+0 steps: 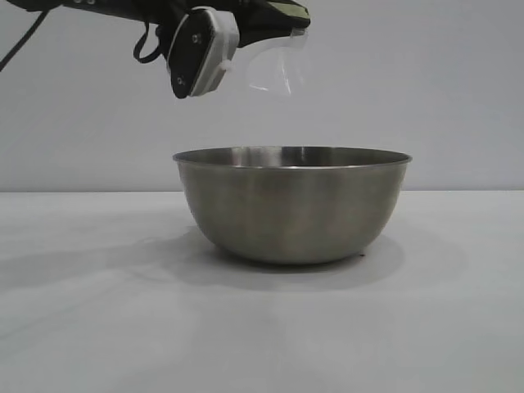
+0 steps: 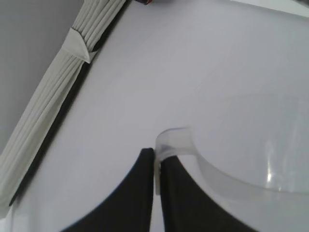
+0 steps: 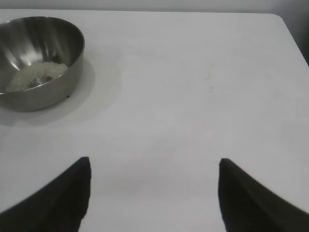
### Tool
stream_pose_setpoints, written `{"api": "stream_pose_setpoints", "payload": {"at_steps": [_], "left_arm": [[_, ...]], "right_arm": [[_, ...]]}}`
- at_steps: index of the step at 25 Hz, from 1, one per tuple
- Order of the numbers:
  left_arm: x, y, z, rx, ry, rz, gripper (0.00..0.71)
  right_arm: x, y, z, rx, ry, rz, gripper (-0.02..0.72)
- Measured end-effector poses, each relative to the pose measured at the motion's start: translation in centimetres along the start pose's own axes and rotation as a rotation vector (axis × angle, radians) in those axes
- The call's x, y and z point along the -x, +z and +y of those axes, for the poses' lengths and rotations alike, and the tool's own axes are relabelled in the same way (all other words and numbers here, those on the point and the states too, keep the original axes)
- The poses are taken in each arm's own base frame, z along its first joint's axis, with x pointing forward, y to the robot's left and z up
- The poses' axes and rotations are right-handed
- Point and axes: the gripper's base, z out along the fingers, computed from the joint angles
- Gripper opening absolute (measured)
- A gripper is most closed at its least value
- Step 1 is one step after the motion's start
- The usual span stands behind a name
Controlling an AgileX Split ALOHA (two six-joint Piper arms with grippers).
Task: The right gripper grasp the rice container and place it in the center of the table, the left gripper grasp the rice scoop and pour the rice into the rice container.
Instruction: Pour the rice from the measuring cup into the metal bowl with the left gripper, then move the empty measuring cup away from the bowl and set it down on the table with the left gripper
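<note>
The steel rice container (image 1: 291, 205) stands upright in the middle of the white table (image 1: 98, 327). In the right wrist view the rice container (image 3: 39, 60) holds a patch of white rice (image 3: 36, 75). My left gripper (image 1: 282, 20) is high above the container's left half, shut on the loop handle of the clear rice scoop (image 1: 277, 64). In the left wrist view the left gripper (image 2: 156, 153) pinches the handle and the rice scoop (image 2: 251, 145) looks empty. My right gripper (image 3: 154, 162) is open and empty, well away from the container, and out of the exterior view.
A folded pale curtain (image 2: 53, 96) runs along the table's edge in the left wrist view. The table's rounded corner (image 3: 280, 19) shows in the right wrist view.
</note>
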Motion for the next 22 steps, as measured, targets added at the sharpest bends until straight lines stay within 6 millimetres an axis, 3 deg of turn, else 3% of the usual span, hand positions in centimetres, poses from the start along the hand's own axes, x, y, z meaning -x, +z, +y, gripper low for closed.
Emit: {"api": "stream_pose_setpoints", "payload": {"at_steps": [8,13,22], "left_arm": [[-1.7,-0.4,-0.3,0.062,-0.752,0.216,0.0],[-2.4,-1.8,-1.7,0.146,-1.225,0.464,0.0],[-0.7,-6.7,-5.4,0.301,-1.732,0.973,0.0]], "right_arm": [[0.0,0.0,0.0,0.0,0.0,0.0,0.473],[0.0,0.0,0.0,0.0,0.0,0.0,0.473],[0.0,0.0,0.0,0.0,0.0,0.0,0.473]]}}
